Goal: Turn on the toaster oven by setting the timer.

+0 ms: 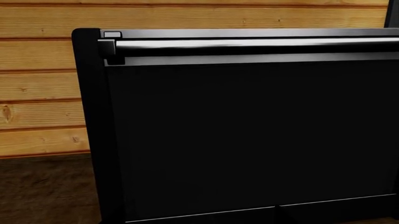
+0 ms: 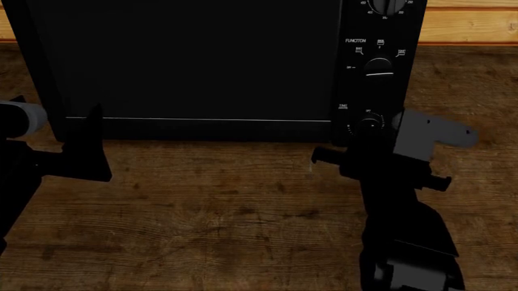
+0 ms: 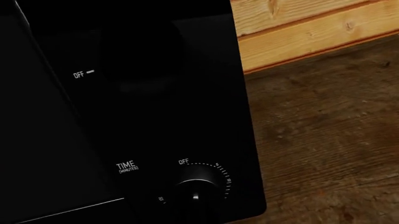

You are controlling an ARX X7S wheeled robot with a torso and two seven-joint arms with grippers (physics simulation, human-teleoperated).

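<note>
Left pincer (image 2: 85, 142) hovers low before the toaster oven (image 2: 194, 60) door's lower left corner; whether it is apart or together I cannot tell. Rightward, the timer (image 2: 370, 123), lowest knob on the side panel, sits just ahead of the right pincer (image 2: 364, 145), the nearer one, its jaws likewise unreadable. Beneath lies a wooden tabletop (image 2: 218, 206), with a plank wall (image 1: 44, 93) behind.
</note>
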